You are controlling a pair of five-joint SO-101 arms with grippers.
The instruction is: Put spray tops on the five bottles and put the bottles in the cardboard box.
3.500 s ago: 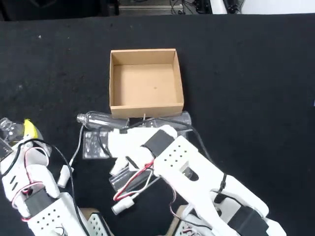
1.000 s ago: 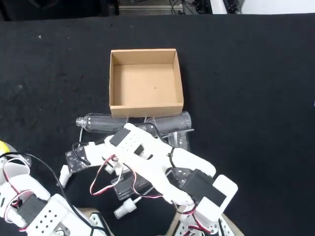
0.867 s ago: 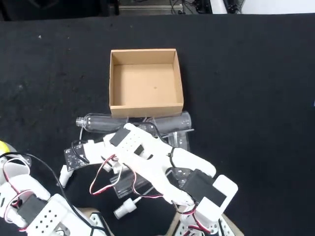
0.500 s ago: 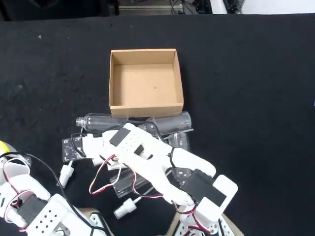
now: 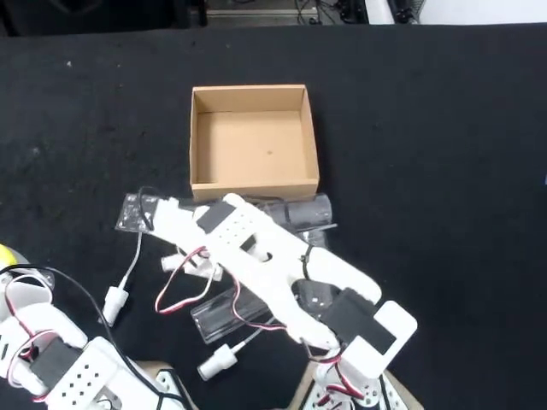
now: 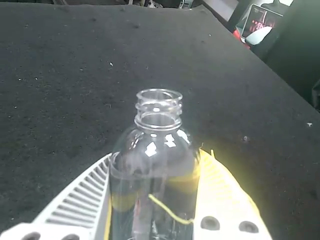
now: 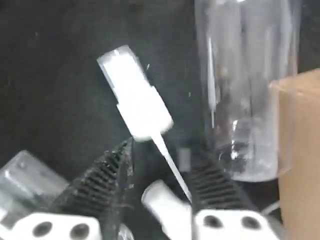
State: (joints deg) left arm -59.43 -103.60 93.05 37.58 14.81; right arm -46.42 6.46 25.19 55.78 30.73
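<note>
This looks like a robotics lab bench: a table draped in black felt, 2 white plastic arms, right arm and left arm, trailing red and white wiring, and tangled cables beyond the far edge.

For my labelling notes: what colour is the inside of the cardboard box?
The cardboard box is plain light brown inside; the high view shows it best.

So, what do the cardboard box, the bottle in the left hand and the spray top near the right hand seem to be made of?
Cardboard box: brown paperboard, matt, no shine.
Bottle: probably clear plastic, though glass cannot be excluded; glossy highlights, see-through.
Spray top: white opaque plastic by its look, smooth, with a thin pale tube.
</note>
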